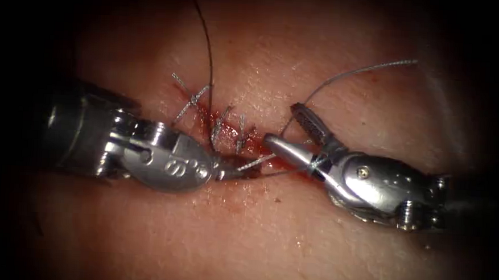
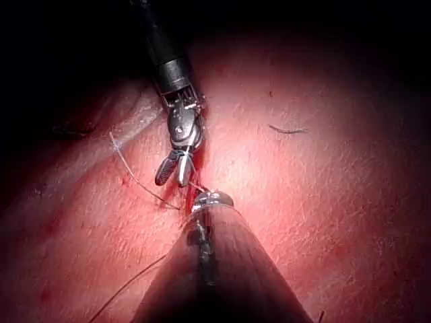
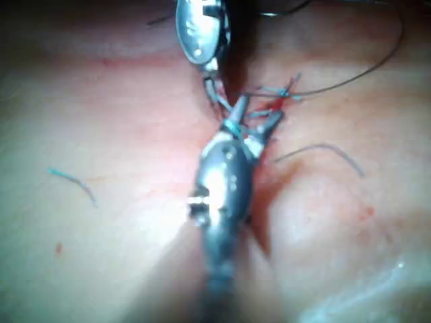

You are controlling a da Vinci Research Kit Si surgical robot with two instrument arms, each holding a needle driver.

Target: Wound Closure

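The cut (image 1: 227,134) in the tissue (image 1: 256,226) is crossed by several stitches (image 1: 191,100) and wet with red fluid. My left tool (image 1: 232,171) lies at the cut's lower end, jaws shut on a short pale strand of thread (image 1: 258,163). My right tool (image 1: 280,124) stands just right of it, jaws open, with thread looped around their base (image 1: 316,163). Neither tool holds the needle. A grey thread tail (image 1: 355,71) arcs up to the right. In the right wrist view, thread (image 3: 233,125) wraps the right tool (image 3: 259,116), with the left tool (image 3: 210,77) facing it.
A dark thread (image 1: 209,58) runs from the cut up out of the endoscope view. In the left wrist view the right tool (image 2: 172,173) sits just beyond the left tool's tip (image 2: 210,199), and a loose thread (image 2: 138,178) lies on the tissue beside them.
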